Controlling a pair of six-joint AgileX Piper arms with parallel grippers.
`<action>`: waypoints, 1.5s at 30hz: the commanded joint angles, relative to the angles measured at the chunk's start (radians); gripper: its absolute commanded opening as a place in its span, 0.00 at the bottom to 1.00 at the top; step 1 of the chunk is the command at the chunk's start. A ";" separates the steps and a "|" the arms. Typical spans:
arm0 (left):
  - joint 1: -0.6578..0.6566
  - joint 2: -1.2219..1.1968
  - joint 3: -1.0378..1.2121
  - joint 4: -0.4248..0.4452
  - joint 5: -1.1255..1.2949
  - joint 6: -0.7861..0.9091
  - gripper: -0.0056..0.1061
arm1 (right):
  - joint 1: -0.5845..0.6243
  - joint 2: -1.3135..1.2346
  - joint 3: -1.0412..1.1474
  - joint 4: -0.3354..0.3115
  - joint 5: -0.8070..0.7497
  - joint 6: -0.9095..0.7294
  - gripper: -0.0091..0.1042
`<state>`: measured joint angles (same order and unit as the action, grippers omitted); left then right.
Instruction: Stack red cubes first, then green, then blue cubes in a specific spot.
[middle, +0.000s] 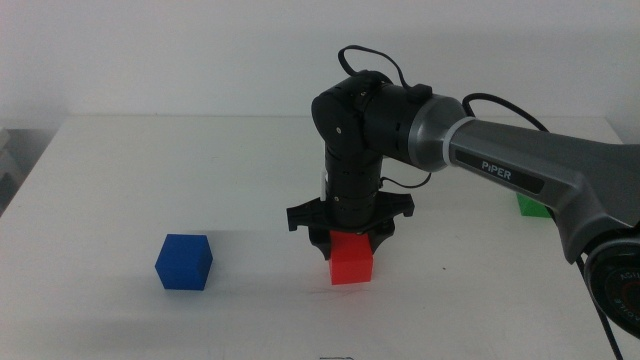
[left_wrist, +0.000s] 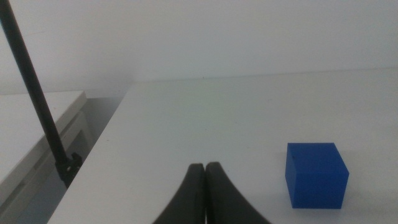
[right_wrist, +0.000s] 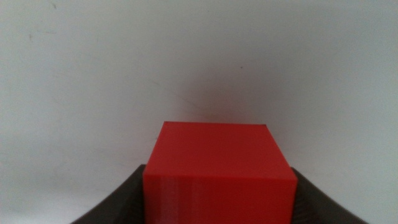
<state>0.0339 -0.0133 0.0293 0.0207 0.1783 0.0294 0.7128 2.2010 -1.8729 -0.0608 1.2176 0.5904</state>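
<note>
Red cube (middle: 352, 259) is what your right gripper (middle: 350, 243) has clamped between its fingers (right_wrist: 118, 202), cube bottom sitting on the white bench (middle: 120, 170). From the right wrist view you only get the finger edges poking out either side of it. Green cube (middle: 530, 206) is mostly hidden behind the arm, well beyond those fingers. Your left gripper (left_wrist: 205, 186) has its fingers pressed together on nothing, blue cube (left_wrist: 315, 175) well ahead of them and to the right.
</note>
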 joint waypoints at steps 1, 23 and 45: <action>-0.002 -0.020 -0.003 -0.008 -0.084 -0.001 0.04 | 0.002 -0.060 -0.034 0.000 0.039 0.006 0.07; -0.002 -0.020 -0.003 -0.008 -0.084 -0.001 0.04 | 0.004 -0.020 -0.034 0.004 -0.062 0.072 0.11; -0.002 -0.020 -0.003 -0.008 -0.084 -0.001 0.04 | 0.004 -0.095 -0.034 -0.002 -0.073 0.056 0.82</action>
<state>0.0339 -0.0133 0.0293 0.0207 0.1783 0.0294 0.7160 2.2163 -1.8795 -0.0418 1.1383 0.6705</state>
